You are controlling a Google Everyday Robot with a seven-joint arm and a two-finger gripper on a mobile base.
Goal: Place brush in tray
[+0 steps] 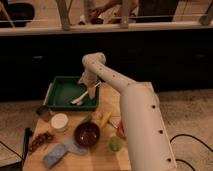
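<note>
Gripper (92,89) hangs over the right end of the tray (59,86) on the bench (100,160). Brush (82,95) lies slanted on the tray floor, upper end at the gripper — jaws' state I cannot tell, contact unclear too. To finish well: lift straight up — don't drag the brush over the rim.

Beige claw (93,89), cream brush (80,97), green tray (59,92).
</note>
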